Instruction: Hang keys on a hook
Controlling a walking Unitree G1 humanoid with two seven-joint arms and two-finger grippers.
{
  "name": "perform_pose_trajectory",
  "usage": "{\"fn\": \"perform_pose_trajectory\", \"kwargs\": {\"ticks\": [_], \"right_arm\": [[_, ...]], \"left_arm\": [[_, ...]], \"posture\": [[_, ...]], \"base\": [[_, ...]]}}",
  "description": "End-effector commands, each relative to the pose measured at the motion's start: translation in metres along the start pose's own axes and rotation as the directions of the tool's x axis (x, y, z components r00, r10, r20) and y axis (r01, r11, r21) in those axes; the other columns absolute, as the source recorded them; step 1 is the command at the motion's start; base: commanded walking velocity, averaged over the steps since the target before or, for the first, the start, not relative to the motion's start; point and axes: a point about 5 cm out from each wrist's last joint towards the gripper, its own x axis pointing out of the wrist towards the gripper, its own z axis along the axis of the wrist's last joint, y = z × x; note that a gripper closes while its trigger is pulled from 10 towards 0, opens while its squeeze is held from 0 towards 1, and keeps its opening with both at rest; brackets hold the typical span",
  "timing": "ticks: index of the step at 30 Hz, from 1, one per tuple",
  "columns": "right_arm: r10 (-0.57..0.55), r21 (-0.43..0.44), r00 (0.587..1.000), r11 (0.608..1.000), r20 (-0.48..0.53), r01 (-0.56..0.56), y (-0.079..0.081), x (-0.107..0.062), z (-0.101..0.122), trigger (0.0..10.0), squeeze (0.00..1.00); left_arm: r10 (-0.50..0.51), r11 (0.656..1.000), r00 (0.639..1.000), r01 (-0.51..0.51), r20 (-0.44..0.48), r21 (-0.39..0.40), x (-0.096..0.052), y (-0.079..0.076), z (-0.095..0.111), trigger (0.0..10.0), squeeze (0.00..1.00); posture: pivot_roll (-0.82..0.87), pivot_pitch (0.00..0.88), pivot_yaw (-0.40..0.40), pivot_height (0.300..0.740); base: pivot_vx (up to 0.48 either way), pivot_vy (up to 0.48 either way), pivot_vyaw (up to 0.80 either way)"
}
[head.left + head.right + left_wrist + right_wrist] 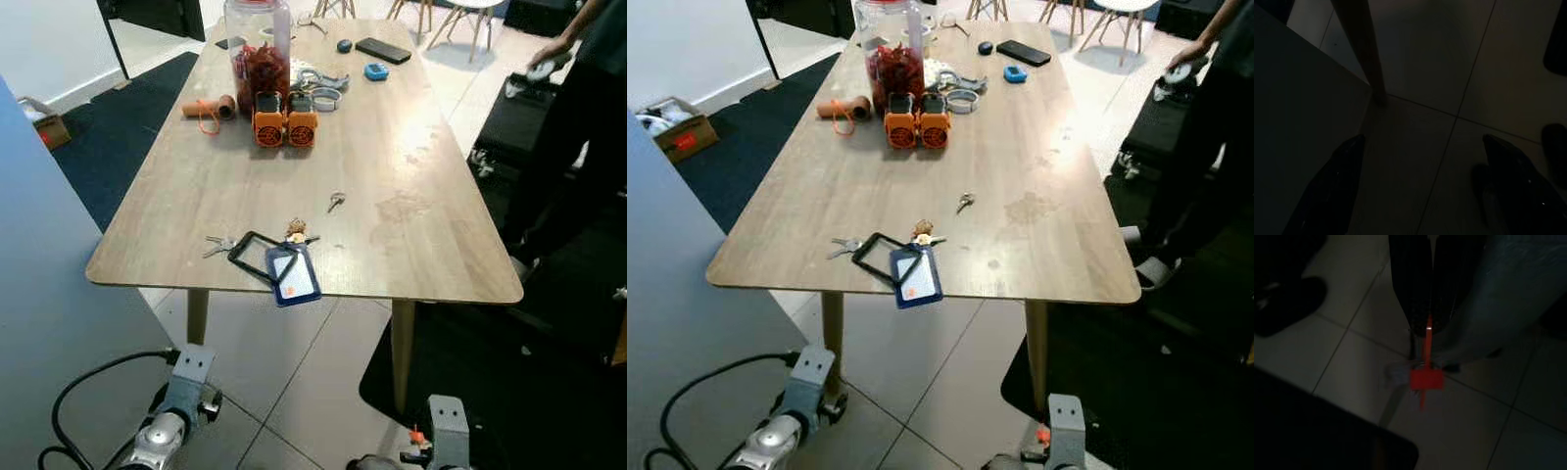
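Sitting lower centre of the left eye view, near the table [411, 211] edge: keys [220, 245] by a black rectangular frame and blue card holder [292, 276]. Probably light, floppy, jangly; best pinched by the ring. Left gripper [1420, 188] fingers apart, right gripper [1431, 293] pressed together, both hanging low.

The keys [219, 244] lay flat on the wooden table [411, 196], close to its near edge. They were small and silver, fanned out toward the left. A black rectangular frame lay just beside them, touching the table. A blue badge holder [292, 275] with a white card inside was against the frame and hung partly over the table edge. Near the frame sat a small brown charm [296, 231]. 1 more small key [335, 203] lay apart, further from the edge.
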Motion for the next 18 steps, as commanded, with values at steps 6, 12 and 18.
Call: {"fn": "perform_pose_trajectory", "kwargs": {"ticks": [6,12,18], "right_arm": [[-0.006,0.155,0.999,0.988,-0.049,0.014,-0.003,-0.003,-0.015,10.0,0.0],[0.017,0.155,0.998,0.988,-0.058,-0.008,-0.003,-0.002,-0.013,10.0,0.0],[0.011,0.162,0.999,0.987,-0.043,-0.004,-0.003,-0.002,-0.01,10.0,0.0]], "left_arm": [[0.031,0.999,0.999,-0.031,-0.012,-0.02,-0.001,0.005,-0.002,10.0,0.0],[0.015,1.0,1.0,-0.015,-0.004,-0.01,0.001,0.002,0.001,10.0,0.0],[0.014,1.0,1.0,-0.014,-0.002,-0.011,0.0,0.002,0.001,10.0,0.0]], "posture": [[0.1,0.072,-0.016,0.74],[0.09,0.074,-0.015,0.74],[0.08,0.07,-0.012,0.74]], "base": [[0.0,0.0,0.0],[0.0,0.0,0.0],[0.0,0.0,0.0]]}}
